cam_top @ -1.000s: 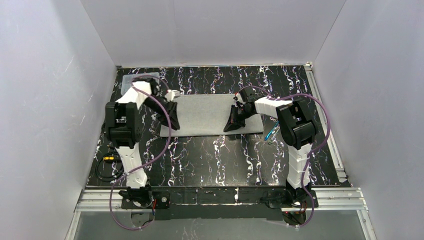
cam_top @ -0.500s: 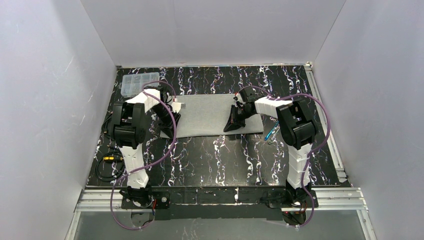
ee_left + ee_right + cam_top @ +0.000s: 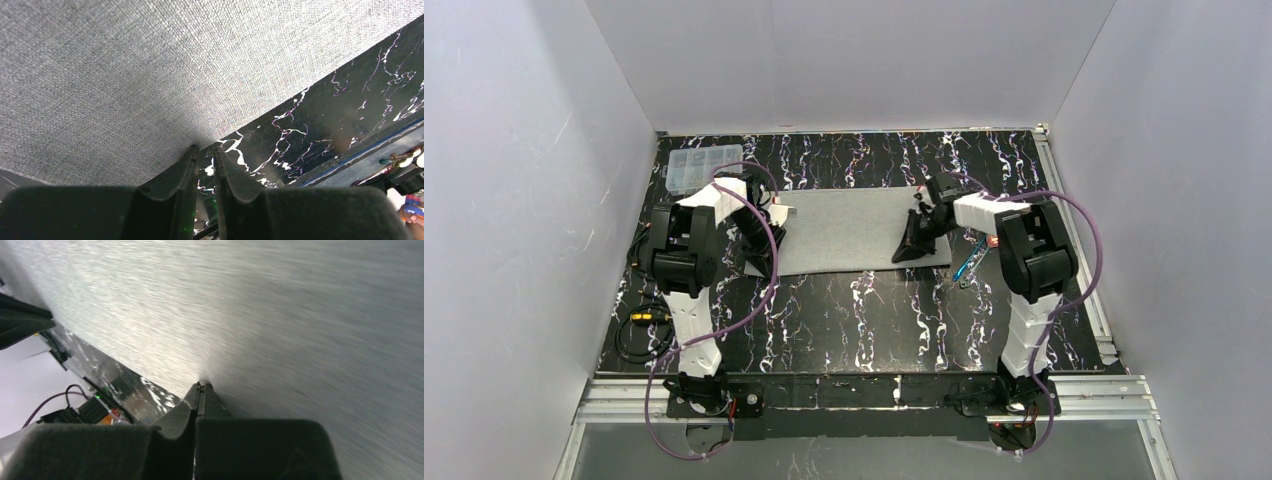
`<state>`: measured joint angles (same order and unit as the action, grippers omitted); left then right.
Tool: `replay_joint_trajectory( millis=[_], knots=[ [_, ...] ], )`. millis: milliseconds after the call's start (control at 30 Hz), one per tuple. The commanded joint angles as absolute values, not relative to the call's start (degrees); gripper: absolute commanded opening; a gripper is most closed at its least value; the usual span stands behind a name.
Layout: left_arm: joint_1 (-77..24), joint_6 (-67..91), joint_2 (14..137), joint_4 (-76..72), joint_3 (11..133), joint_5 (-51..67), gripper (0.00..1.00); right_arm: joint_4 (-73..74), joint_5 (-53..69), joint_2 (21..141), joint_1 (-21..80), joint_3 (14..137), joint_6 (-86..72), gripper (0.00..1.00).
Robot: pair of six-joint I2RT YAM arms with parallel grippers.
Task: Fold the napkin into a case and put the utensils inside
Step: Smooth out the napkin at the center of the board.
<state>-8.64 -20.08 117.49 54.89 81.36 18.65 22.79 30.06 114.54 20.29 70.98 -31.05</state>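
Observation:
The napkin (image 3: 854, 230) lies flat on the black marbled table as a light-grey rectangle, longer left to right. It fills the left wrist view (image 3: 125, 75) and the right wrist view (image 3: 275, 315). My left gripper (image 3: 766, 268) is at the napkin's near-left edge. Its jaws stand a narrow slit apart (image 3: 205, 148) with only table showing between them. My right gripper (image 3: 905, 257) is shut, with its tips (image 3: 201, 385) down on the napkin near its near-right part. The utensils (image 3: 967, 264), one of them blue, lie on the table just right of the napkin.
A clear plastic compartment box (image 3: 704, 166) stands at the back left. A black and yellow cable bundle (image 3: 637, 322) lies at the near left. White walls close in the table on three sides.
My left arm has pulled back towards the near-left edge of the napkin. My right gripper has slid to the right across the napkin. The napkin has stayed in place.

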Motion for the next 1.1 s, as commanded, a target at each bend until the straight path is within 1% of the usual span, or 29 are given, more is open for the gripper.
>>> replay_joint_trajectory(
  millis=[0, 167, 267, 467, 667, 700, 733, 767, 867, 900, 1000, 1067],
  knots=[
    [-8.4, -23.2, 120.7, 51.9, 80.1, 11.7, 0.17, 29.3, 22.1, 109.2, 15.2, 66.6, -26.2, 0.01],
    [-8.4, -23.5, 120.5, 52.1, 79.9, 12.0, 0.17, 32.0, 18.5, 104.3, 8.9, 62.0, -24.0, 0.01],
    [-8.4, -23.5, 120.5, 52.3, 79.9, 12.2, 0.17, 34.2, 14.1, 102.8, 6.3, 62.1, -23.9, 0.01],
    [-8.4, -23.8, 120.3, 52.3, 79.8, 12.3, 0.17, 37.6, 5.8, 101.9, 5.5, 65.4, -24.1, 0.01],
    [-8.4, -23.5, 119.8, 53.1, 81.1, 13.1, 0.17, 39.2, 4.2, 99.6, 5.5, 69.4, -24.7, 0.03],
    [-8.4, -23.5, 119.5, 53.8, 81.8, 13.3, 0.18, 39.2, 4.4, 98.9, 5.7, 70.2, -25.0, 0.09],
    [-8.4, -23.5, 119.1, 54.2, 82.2, 13.7, 0.19, 38.9, 4.8, 98.5, 5.8, 71.0, -25.2, 0.17],
    [-8.4, -23.4, 118.6, 54.8, 82.6, 14.2, 0.20, 38.8, 5.2, 98.3, 5.8, 72.1, -25.5, 0.23],
    [-8.4, -22.8, 117.2, 57.1, 84.6, 16.5, 0.25, 38.2, 5.1, 99.5, 7.3, 76.8, -26.1, 0.37],
    [-8.4, -22.4, 116.7, 57.8, 85.4, 17.4, 0.26, 37.8, 4.7, 101.0, 8.1, 79.2, -26.4, 0.39],
    [-8.3, -21.1, 114.2, 59.8, 88.5, 19.4, 0.29, 37.4, 2.2, 106.2, 11.1, 87.2, -26.7, 0.44],
    [-8.3, -20.4, 113.0, 62.2, 91.7, 21.0, 0.31, 36.6, 0.5, 110.5, 13.0, 93.5, -26.2, 0.49]
  ],
)
